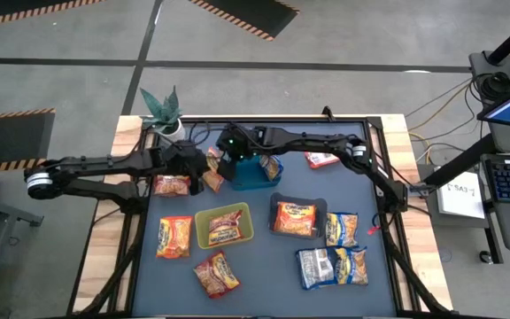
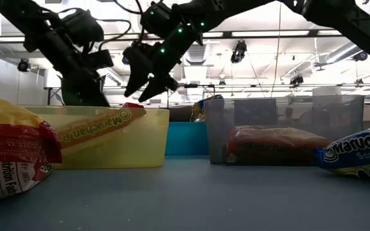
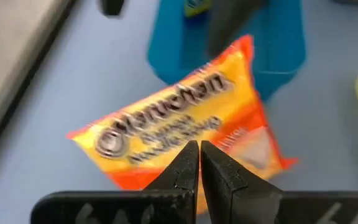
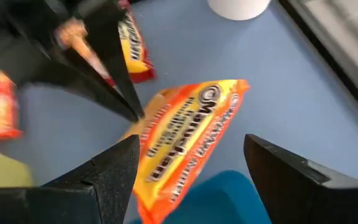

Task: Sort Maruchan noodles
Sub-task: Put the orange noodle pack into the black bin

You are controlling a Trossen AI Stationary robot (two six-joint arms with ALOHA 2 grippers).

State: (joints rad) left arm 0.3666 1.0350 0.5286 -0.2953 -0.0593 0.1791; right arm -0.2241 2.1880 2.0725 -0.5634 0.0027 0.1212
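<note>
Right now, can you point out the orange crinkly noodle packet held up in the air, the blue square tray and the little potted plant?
orange noodle packet (image 3: 179, 124): left wrist view, printed front.
blue square tray (image 1: 251, 174): high view, bare inside.
potted plant (image 1: 161, 108): high view, leaves.

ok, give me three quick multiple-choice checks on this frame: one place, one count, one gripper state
1. The held orange packet is nearest which tray?
A. blue tray
B. black
C. yellow-green

2. How many trays are on the table?
A. two
B. three
C. five

3. The right gripper is:
A. open
B. shut on a packet
C. shut, empty

Answers:
1 A: the left gripper pinches it right beside the blue tray.
2 B: blue tray, yellow-green tray, black tray.
3 A: its fingers stand wide either side of the packet.
</note>
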